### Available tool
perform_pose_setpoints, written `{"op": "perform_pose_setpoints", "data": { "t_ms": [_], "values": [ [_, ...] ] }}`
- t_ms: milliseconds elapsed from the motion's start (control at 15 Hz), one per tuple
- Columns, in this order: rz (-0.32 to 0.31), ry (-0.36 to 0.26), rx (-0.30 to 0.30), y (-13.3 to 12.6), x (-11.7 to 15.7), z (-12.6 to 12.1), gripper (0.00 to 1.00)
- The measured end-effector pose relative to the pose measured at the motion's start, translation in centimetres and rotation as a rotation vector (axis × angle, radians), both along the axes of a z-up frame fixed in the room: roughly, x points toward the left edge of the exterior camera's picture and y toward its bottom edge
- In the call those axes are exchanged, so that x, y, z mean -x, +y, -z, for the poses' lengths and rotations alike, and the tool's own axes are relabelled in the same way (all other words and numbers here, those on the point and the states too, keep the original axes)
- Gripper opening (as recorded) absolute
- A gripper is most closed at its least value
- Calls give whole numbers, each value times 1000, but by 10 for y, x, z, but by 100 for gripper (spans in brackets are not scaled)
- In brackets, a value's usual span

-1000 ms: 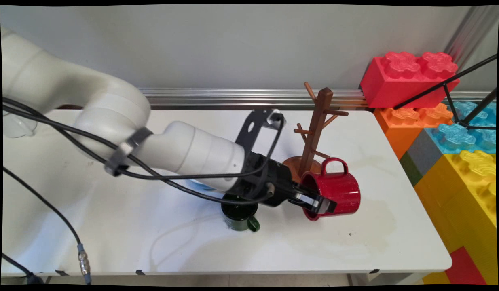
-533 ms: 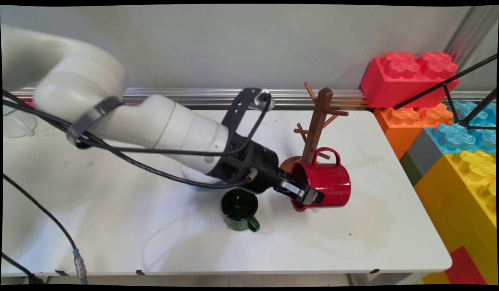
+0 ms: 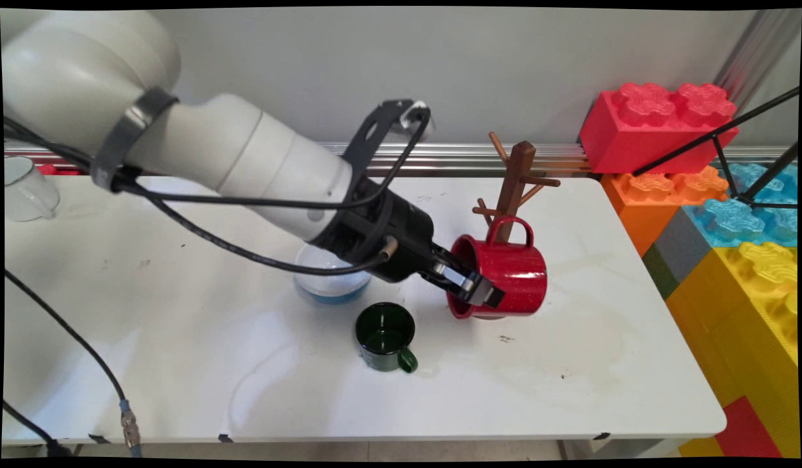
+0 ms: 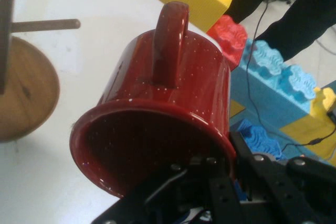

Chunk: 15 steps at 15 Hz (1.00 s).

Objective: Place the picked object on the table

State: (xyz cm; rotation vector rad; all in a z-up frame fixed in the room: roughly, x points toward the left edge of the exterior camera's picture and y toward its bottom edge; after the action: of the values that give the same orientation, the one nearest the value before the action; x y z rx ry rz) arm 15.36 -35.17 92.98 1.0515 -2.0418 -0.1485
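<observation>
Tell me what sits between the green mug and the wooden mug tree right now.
In the main view, the end effector and the red mug it grips by the rim hang between the green mug and the wooden mug tree.

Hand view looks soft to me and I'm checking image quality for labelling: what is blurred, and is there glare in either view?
Hand view: the red mug is fairly clear with a small highlight on its handle; the bricks behind and the tool's linkage are soft. Main view: sharp, with dull sheen on the white table near the green mug.
</observation>
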Motion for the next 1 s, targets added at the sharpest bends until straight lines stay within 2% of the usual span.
{"op": "perform_pose_setpoints", "data": {
  "t_ms": [467,1000],
  "values": [
    [54,-164,-9,-2,-19,-46,0],
    [69,-422,5,2,-47,-79,0]
  ]
}}
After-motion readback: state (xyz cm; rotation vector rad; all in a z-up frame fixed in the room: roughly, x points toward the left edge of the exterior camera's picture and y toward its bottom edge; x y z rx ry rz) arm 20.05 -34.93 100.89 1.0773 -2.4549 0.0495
